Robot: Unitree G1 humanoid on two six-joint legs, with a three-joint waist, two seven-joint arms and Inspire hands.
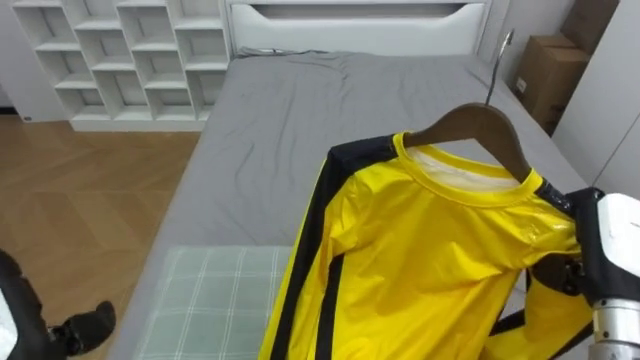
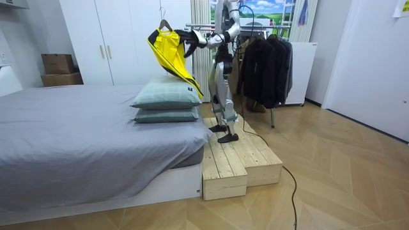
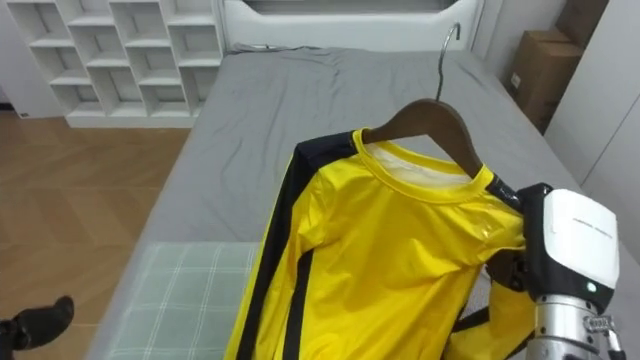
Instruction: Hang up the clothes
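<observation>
A yellow shirt [image 1: 430, 260] with black side stripes hangs on a wooden hanger [image 1: 480, 125], whose metal hook [image 1: 497, 65] points up. My right hand [image 1: 610, 245] holds the hanger's right shoulder end through the cloth, with its dark fingers [image 1: 560, 275] curled under the shirt. The shirt is held out over the bed's pillows [image 2: 166, 96]. My left hand [image 1: 85, 325] sits low at the lower left, away from the shirt. In the room view I stand on a wooden platform [image 2: 239, 160] beside the bed, with the shirt [image 2: 169, 51] held at about chest to thigh height.
The grey bed [image 1: 270, 130] stretches ahead, with a checked pillow [image 1: 215, 300] below the shirt. A white cubby shelf [image 1: 120, 60] stands at the far left and a cardboard box [image 1: 548, 75] at the far right. A rack of dark clothes [image 2: 265, 61] stands behind me.
</observation>
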